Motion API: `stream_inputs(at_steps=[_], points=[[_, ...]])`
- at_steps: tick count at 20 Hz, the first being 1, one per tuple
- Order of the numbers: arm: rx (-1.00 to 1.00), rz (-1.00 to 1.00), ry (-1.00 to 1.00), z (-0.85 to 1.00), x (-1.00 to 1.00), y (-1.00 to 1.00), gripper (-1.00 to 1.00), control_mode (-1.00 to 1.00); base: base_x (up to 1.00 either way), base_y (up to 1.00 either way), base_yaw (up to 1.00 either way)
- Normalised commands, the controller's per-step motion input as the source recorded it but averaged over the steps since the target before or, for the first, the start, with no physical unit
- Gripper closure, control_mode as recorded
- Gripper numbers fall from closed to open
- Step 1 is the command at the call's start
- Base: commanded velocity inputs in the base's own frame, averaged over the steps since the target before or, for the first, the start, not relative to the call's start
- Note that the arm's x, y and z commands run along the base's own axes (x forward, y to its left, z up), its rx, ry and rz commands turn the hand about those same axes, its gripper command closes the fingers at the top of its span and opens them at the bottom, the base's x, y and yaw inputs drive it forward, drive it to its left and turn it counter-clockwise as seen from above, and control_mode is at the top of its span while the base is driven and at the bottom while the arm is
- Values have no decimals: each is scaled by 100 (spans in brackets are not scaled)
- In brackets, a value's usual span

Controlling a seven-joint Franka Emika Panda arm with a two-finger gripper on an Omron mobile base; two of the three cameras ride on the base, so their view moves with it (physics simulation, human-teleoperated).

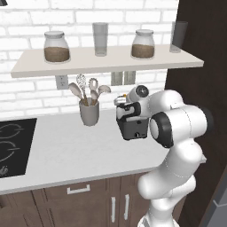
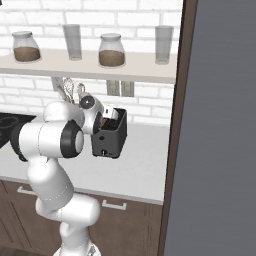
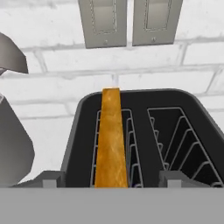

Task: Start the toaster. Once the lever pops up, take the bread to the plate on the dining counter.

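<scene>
Hovering over the toaster slot

Hanging directly above the toaster [image 3: 144,144], the gripper [image 3: 109,181] has its two finger tips [image 3: 49,180] spread apart, one on each side of the bread [image 3: 111,140] without touching it. The bread stands on edge in the slot just below and between the tips; the neighbouring slot lies to the side. Beyond the gripper, two wall plates [image 3: 130,22] sit on the white brick wall. The toaster stands on the white bench [image 1: 80,150], and a grey utensil cup [image 1: 89,113] stands off to the gripper's side.
</scene>
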Motion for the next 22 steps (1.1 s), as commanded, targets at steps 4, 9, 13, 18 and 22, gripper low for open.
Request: stream_inputs(at_steps=[4,9,13,18,22], points=[[0,0,-5,0,0,-2,100,-100,0,0,0],[0,0,-7,0,0,-8,100,-100,0,0,0],[4,0,-11,4,0,-9,100,-100,0,0,0],[8,0,-15,35,0,-4,100,-100,0,0,0],[12,0,-13,57,0,-6,100,-100,0,0,0]])
